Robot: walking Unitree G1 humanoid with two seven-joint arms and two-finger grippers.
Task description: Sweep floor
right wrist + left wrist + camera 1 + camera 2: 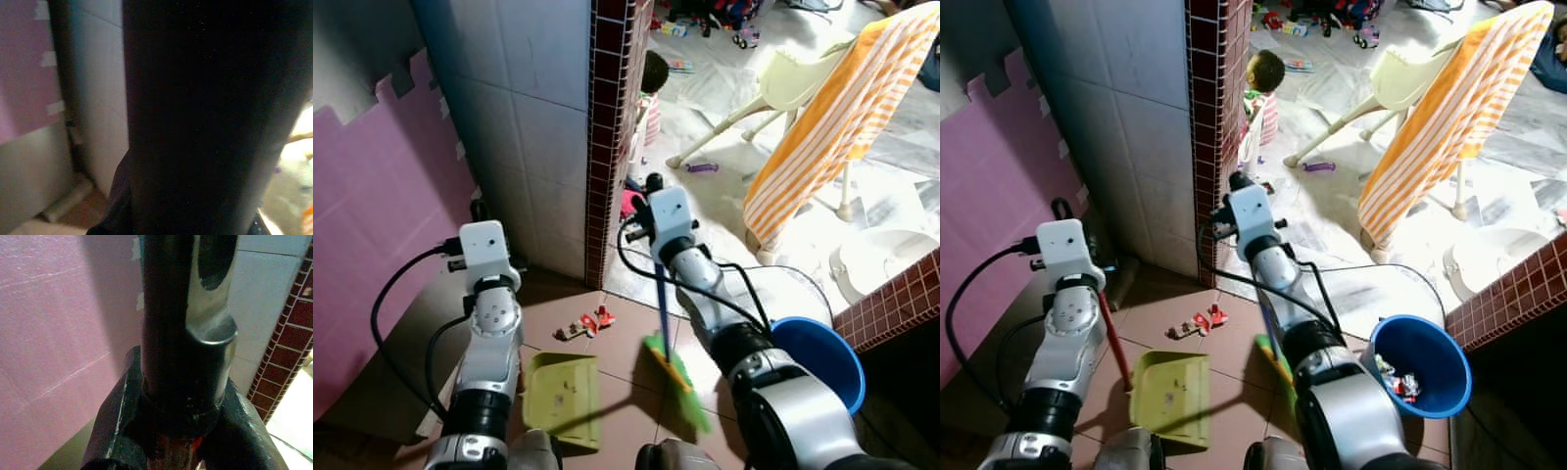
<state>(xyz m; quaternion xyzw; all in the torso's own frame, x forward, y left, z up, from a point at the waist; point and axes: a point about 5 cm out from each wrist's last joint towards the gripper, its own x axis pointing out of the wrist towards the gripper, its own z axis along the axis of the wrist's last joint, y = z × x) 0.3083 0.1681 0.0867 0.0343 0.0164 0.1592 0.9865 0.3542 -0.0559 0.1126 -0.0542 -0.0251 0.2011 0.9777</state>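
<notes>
**Floor: what's on it**

Terracotta tile floor (625,357). Green dustpan (561,399) lies flat. Small red-and-white scraps (586,324) just beyond its far edge. Green broom head (677,377) touches down beside the pan. Blue bucket (1419,364) to the right, wrappers inside. Pale floor beyond: purple toy (702,167), white high chair (773,98).

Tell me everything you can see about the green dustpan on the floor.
The dustpan is a yellow-green scoop that looks like plastic, lying flat on the reddish-brown floor tiles between the robot's two arms. A thin red handle rises from the middle of its left side toward the left gripper, which is shut on a dark pole. The pan holds a few dark specks. A small scrap pile lies on the tiles just beyond its far edge, and the green broom head sits to its right, apart from it.
</notes>
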